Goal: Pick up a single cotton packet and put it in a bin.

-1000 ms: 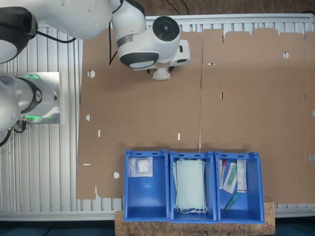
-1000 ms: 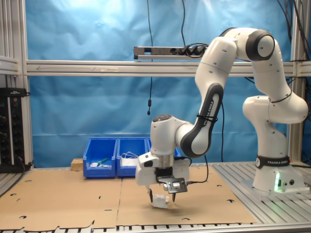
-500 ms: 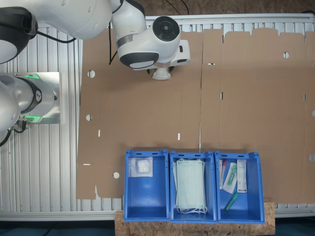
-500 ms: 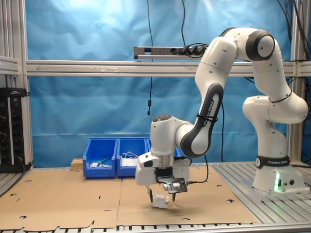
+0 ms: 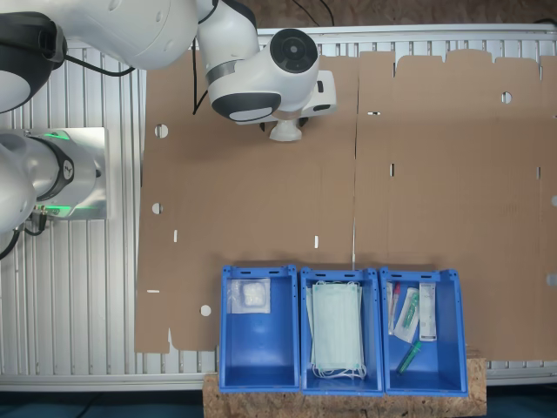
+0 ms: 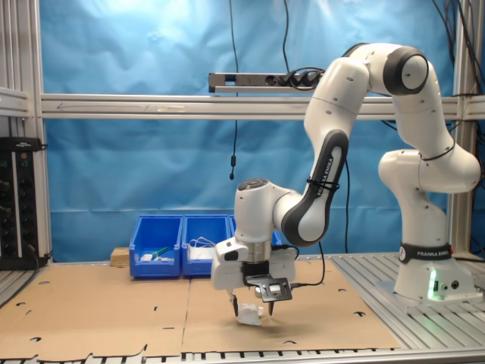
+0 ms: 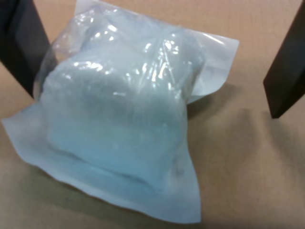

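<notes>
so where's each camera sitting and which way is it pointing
First exterior view: overhead, looking straight down on the cardboard sheet and three blue bins; arm links and base show.
Second exterior view: low at the table's edge, facing the blue backdrop; the whole arm shows, claw over the cotton packet.
Wrist view: on the wrist, looking down at the packet between two dark fingers.
Shared: both exterior views show the arm, bins and cardboard.

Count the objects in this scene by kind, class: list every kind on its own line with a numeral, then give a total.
Blue bins: 3
Cotton packets: 2, one between the open gripper fingers, one in a bin
Face mask stacks: 1
Long wrapped items: about 4, partly overlapping
Total: about 10
</notes>
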`<act>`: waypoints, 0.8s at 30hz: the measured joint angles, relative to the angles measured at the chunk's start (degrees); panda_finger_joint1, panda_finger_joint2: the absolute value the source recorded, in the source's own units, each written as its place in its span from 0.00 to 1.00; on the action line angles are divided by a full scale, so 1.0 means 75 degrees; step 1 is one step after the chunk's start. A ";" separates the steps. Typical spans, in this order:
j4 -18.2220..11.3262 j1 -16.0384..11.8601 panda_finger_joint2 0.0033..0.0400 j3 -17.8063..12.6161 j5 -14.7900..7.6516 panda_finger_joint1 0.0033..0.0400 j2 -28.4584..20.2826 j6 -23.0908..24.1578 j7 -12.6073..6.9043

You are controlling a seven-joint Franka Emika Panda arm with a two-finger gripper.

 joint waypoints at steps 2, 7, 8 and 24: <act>0.0000 0.0000 1.00 0.0000 0.0000 1.00 0.0000 0.0000 0.0000; 0.0000 0.0000 1.00 0.0000 0.0000 1.00 0.0000 0.0000 0.0000; 0.0000 0.0000 1.00 0.0000 0.0000 1.00 0.0000 0.0000 0.0000; 0.0014 0.0000 0.11 0.0000 0.0000 0.11 -0.0025 0.0000 0.0000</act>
